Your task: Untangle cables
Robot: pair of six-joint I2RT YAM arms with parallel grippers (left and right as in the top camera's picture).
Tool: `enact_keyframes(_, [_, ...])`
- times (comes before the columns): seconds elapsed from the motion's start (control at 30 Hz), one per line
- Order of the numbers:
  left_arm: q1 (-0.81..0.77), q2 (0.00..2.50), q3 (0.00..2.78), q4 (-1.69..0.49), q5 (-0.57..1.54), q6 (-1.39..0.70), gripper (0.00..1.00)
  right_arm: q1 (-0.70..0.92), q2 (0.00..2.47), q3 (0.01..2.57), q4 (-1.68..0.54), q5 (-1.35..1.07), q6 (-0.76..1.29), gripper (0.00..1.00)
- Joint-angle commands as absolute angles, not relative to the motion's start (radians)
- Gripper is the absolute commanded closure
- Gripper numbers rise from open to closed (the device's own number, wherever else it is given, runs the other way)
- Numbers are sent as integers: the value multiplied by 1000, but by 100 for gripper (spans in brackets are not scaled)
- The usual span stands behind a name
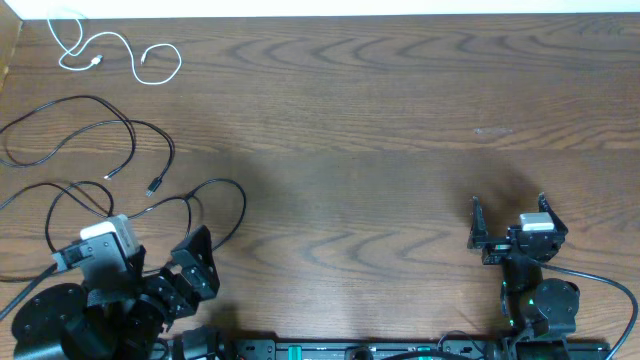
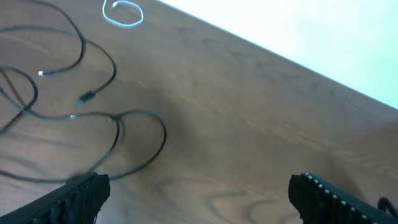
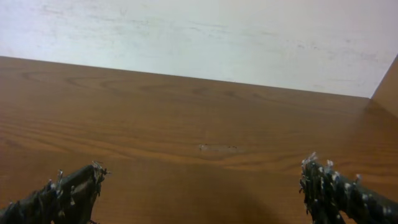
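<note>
Brown wood grain covers the table (image 1: 350,120), and I count three cables on it, all at its left end and none in either of my hands. One is the white cable (image 1: 96,62), lying in small loose loops at the far left corner, well apart from the others; my left wrist camera catches only one of its loops (image 2: 124,25) at the top of the frame. The other two are the black cables (image 1: 172,150), spread in wide loops that cross one another between the white one and my left arm. I can count two free plug ends among them, lying near each other in the middle of the tangle, but I cannot follow which loop belongs to which cord. The nearest black loop (image 2: 165,134) curves round just in front of my left hand (image 1: 190,270), and its strand lies on the table, far below my fingers. That hand (image 2: 199,199) is spread wide and grasps nothing. My right hand (image 1: 510,215) sits on the opposite side of the table, well apart from every cable, its two fingers also spread wide with only bare wood between them (image 3: 202,186).
</note>
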State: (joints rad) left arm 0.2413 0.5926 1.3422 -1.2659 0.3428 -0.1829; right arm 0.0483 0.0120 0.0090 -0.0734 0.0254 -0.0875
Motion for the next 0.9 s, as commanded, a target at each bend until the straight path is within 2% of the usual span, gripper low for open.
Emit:
enact_keyframes(0.0, [243, 591, 1344, -1313, 355, -176, 2, 53, 6, 5, -75, 19, -83, 1])
enact_keyframes(0.37, [79, 557, 1273, -1301, 333, -176, 2, 53, 6, 6, -75, 19, -83, 1])
enact_keyframes(0.53, [18, 477, 1120, -1185, 275, -176, 2, 53, 6, 6, -75, 20, -83, 1])
enact_keyframes(0.87, [16, 262, 778, -983, 244, -176, 2, 53, 6, 6, -75, 19, -83, 1])
